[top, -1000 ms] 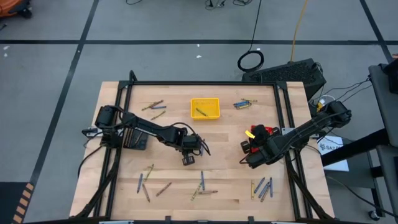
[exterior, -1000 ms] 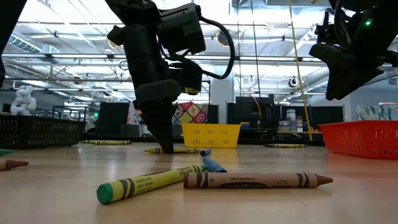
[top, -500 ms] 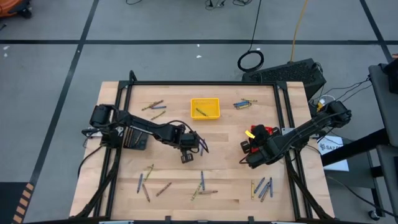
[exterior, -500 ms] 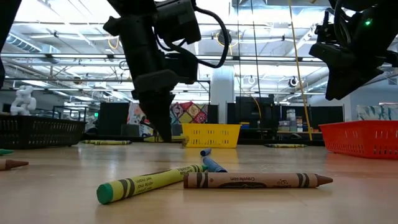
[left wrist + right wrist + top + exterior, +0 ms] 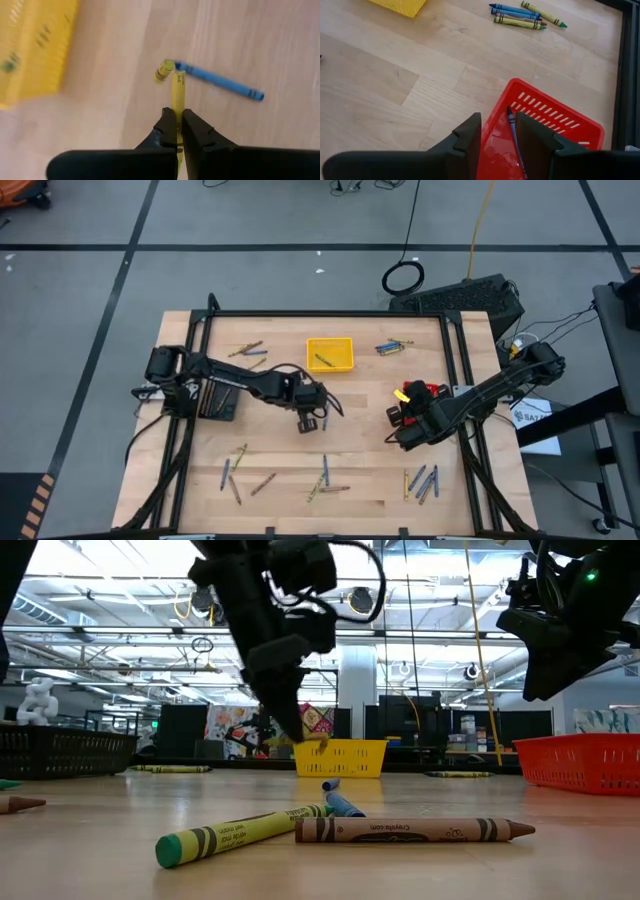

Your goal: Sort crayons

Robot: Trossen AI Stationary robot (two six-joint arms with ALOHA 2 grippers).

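Observation:
My left gripper hangs over the table's middle, a little nearer than the yellow tray, shut on a yellow crayon. Below it on the wood lies a blue crayon. My right gripper stands open above the red tray, in which a blue crayon lies. The yellow tray holds a crayon. More crayons lie in loose groups near the front edge and at the back. My left gripper pinches the yellow crayon between its two fingers around its middle. The fingers slant down from the table's left, and the crayon lies about level across them, sticking out on both sides. It is lifted clear of the table.
Close to the low camera lie a green-tipped yellow crayon, a brown one and a blue one. Further groups lie at the front right, front left and back left. A dark frame borders the table.
My left gripper, shut throughout, has risen from the table and gone toward the far edge and the yellow tray. The yellow crayon, which lay flat on the wood, has come up with it and now hangs clear.

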